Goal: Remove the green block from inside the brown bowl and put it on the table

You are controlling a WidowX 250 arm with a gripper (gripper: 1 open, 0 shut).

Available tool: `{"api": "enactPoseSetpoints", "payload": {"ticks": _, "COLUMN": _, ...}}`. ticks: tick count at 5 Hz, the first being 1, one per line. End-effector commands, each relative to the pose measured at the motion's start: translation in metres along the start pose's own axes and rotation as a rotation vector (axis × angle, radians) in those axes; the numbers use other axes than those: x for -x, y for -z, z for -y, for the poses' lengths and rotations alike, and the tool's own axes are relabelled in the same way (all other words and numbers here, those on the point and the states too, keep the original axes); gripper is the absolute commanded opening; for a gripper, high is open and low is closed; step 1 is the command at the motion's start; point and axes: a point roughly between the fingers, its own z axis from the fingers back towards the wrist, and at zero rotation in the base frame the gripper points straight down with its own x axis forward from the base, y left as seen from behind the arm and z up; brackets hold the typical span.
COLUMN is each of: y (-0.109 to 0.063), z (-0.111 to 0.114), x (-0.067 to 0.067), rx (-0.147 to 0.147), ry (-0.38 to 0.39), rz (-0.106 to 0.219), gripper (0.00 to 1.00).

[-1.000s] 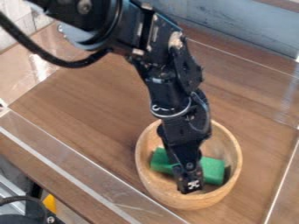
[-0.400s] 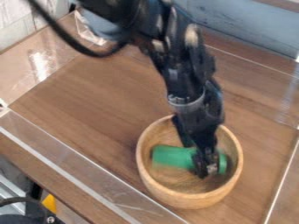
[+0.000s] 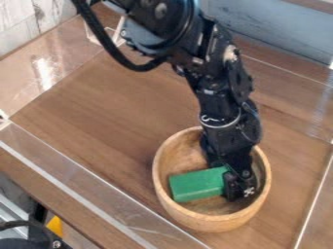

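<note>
Since the earlier frames, your arm is swinging toward the right side of the brown bowl (image 3: 213, 188), and the hand (image 3: 240, 187) is now sitting lower inside it, at the right end of the green block (image 3: 200, 184) instead of over its middle. The block itself is also showing more fully now, because the hand is no longer covering it.

The green block is lying flat on the bottom of the bowl, a little left of the centre, with its long side running left to right and slightly tilted up toward the right. Its right end is lying against the hand. You are not yet lifting it; it is still resting inside the bowl.

The hand is pointing almost straight down into the bowl. Its dark fingers are merging with the shadow and with the right end of the block, so I cannot tell if the jaws are standing apart or are closing on the block.

The bowl is standing on the counter (image 3: 117, 117), near the front right part of it. The black arm is reaching down to it from the upper left of the picture. A clear acrylic wall (image 3: 65, 190) is running along the front edge of the counter, just beside the bowl.
</note>
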Motion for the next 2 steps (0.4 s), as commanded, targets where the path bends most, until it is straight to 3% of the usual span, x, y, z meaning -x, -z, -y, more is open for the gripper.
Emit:
{"api": "enactPoseSetpoints", "payload": {"ticks": 1, "y": 0.003, "z": 0.006, "x": -0.005, "rx": -0.001, "ry": -0.011, "rz": -0.006, "gripper": 0.00}}
{"api": "enactPoseSetpoints", "payload": {"ticks": 2, "y": -0.013, "z": -0.001, "x": -0.007, "rx": -0.009, "ry": -0.061, "rz": 0.006, "gripper": 0.00}}
